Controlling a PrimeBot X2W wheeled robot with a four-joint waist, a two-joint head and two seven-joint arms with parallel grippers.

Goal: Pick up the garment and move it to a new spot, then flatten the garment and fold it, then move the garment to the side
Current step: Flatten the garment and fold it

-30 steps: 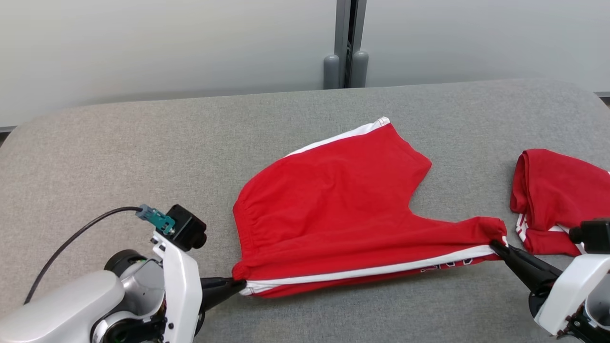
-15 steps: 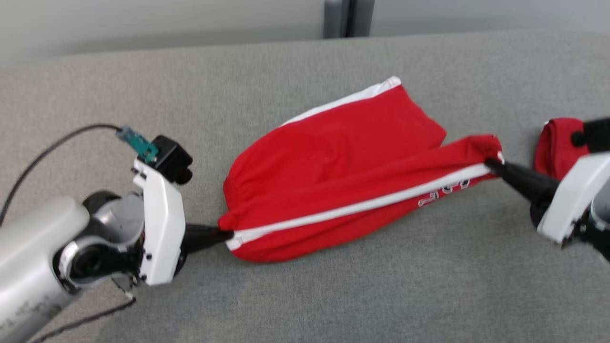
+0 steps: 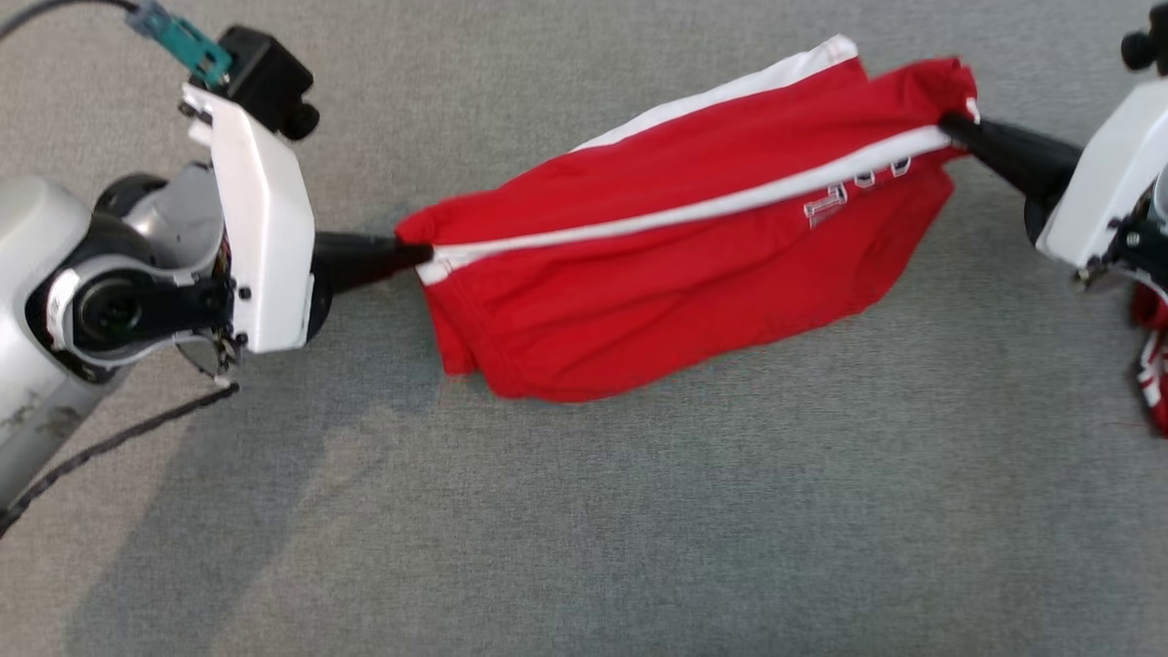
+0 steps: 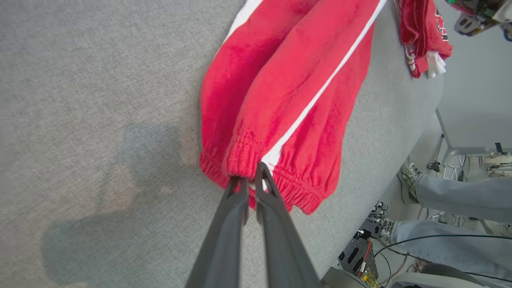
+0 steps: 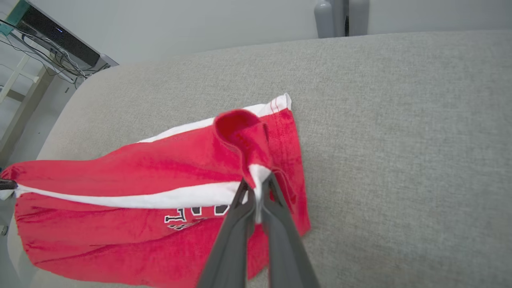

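The garment [image 3: 675, 255] is a pair of red shorts with a white side stripe and white lettering, stretched between both grippers over the grey table. My left gripper [image 3: 422, 254] is shut on its elastic waistband [image 4: 256, 176]. My right gripper [image 3: 949, 128] is shut on the leg hem by the stripe [image 5: 258, 180]. The held edge is lifted and folded over the rest, and the lower part of the shorts [image 5: 120, 244] hangs down onto the table.
A second red garment [image 3: 1152, 356] lies at the right edge [image 4: 420, 40]. The grey padded table [image 3: 584, 529] reaches wide in front. In the left wrist view a person's legs [image 4: 460, 196] and cables stand past the table's edge. A wall post [image 5: 332, 18] rises behind the table.
Both grippers have carried the held striped edge away over the shorts, folding them. The head camera has tilted down, so the wall left the picture.
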